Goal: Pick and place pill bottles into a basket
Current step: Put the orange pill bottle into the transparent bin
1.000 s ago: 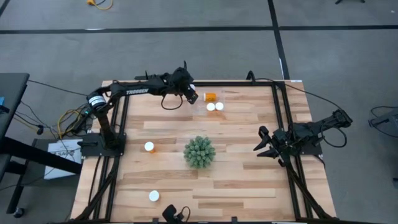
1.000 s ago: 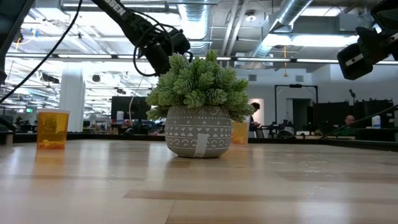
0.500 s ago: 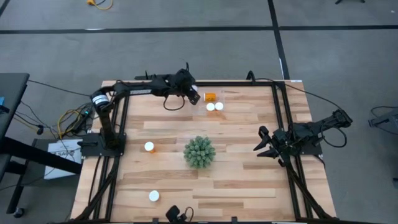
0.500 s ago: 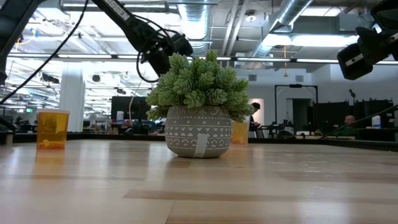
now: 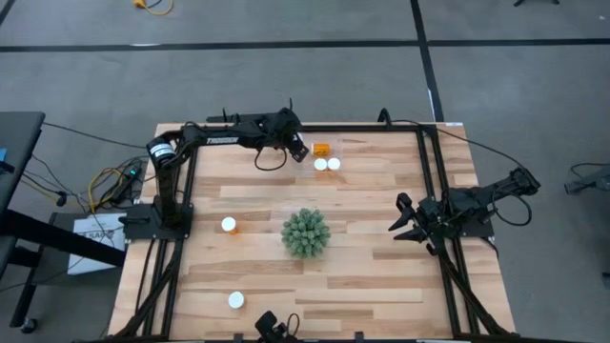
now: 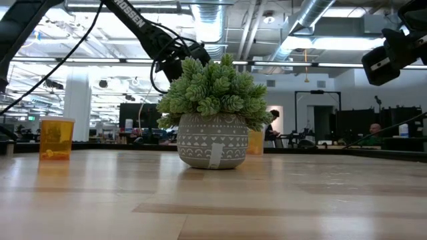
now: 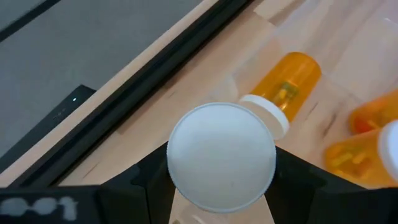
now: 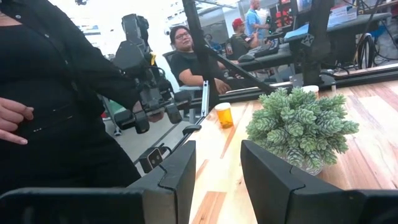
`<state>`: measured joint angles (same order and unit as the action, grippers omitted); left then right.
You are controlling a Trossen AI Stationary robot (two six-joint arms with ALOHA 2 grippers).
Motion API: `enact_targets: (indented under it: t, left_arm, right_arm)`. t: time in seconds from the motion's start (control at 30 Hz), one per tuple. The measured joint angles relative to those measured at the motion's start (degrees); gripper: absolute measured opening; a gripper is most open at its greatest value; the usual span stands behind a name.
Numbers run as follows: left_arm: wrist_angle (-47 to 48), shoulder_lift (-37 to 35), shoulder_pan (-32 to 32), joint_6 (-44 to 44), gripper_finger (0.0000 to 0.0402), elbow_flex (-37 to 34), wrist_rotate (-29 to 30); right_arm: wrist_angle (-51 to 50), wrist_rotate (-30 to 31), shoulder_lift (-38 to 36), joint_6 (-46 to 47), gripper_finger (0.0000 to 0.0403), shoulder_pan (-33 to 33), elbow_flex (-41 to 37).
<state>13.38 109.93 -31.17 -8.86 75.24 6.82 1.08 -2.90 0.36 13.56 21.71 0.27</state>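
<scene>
My left gripper (image 5: 297, 148) hangs over the table's far edge, shut on a pill bottle whose white cap (image 7: 222, 157) faces the wrist camera. Just beyond it the basket (image 5: 339, 153) shows only faintly as a clear tray. In it one orange pill bottle (image 7: 283, 93) lies on its side and two (image 5: 327, 164) stand upright. Another pill bottle (image 5: 229, 225) stands left of the plant, and one (image 5: 235, 300) stands near the front edge. My right gripper (image 5: 402, 225) rests at the table's right edge, its fingers a narrow gap apart with nothing between them. My left gripper pinches the pill bottle between its two fingers (image 7: 147, 182), one on each side just below the white cap's rim (image 7: 173, 168). The fingers slant down from the table's left. The bottle is lifted clear of the table, and its orange body is hidden behind the cap.
A spiky green plant (image 5: 305, 232) in a grey patterned pot (image 6: 212, 140) stands mid-table. Black frame rails (image 5: 381, 128) run along the table's far edge and sides. Beyond the table, a person stands close by (image 8: 56, 93) and others sit farther off.
My left gripper has sunk and edged toward the table's right, closer to the basket, with the pill bottle still between its fingers.
</scene>
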Motion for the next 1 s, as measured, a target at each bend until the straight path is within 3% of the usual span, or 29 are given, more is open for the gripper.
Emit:
enact_targets:
  t: [0.37,0.73,1.0]
  left_arm:
    - [0.2,0.0,0.1,0.8,0.0188,0.0,0.9]
    - [-0.2,0.0,0.4,1.2,0.0240,0.0,2.6]
    - [-0.2,-0.2,1.0,0.9,0.0246,0.0,2.7]
  right_arm:
    - [0.0,0.0,0.0,0.0,0.0120,0.0,0.0]
    - [0.0,0.0,0.0,0.0,0.0120,0.0,0.0]
    - [0.0,0.0,0.0,0.0,0.0120,0.0,0.0]
